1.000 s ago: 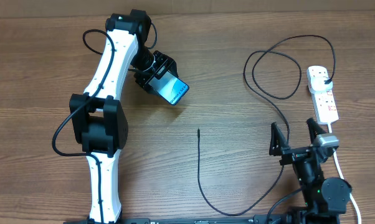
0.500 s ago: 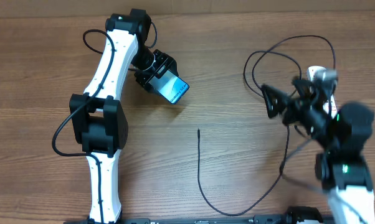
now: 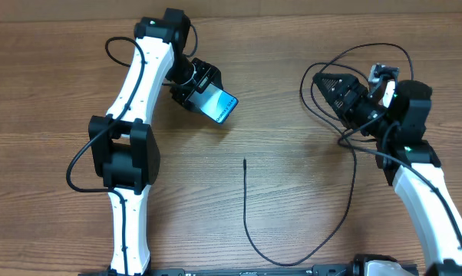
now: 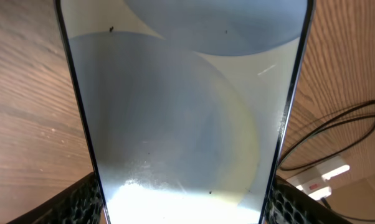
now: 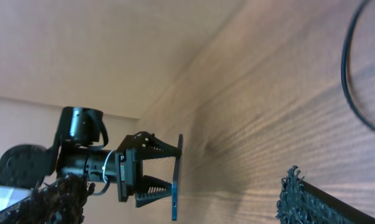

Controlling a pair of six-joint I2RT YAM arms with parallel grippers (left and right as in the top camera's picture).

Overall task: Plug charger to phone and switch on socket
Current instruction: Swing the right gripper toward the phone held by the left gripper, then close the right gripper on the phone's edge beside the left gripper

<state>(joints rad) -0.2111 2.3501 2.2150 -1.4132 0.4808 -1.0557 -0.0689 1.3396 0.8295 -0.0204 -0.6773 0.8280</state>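
Black charger (image 3: 245, 207) lies slack on the table (image 3: 47, 77), tip (image 3: 245, 161) unplugged; your left gripper (image 3: 204, 96) clamps the phone (image 3: 219, 106) well apart from it, your right gripper (image 3: 331, 86) gapes empty over the far loops, so grasp just behind the tip

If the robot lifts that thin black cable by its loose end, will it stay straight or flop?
Probably flop: the charger lies in loose curves and loops, so it looks limp. Being so thin, it is likely light, and the rest would trail behind.
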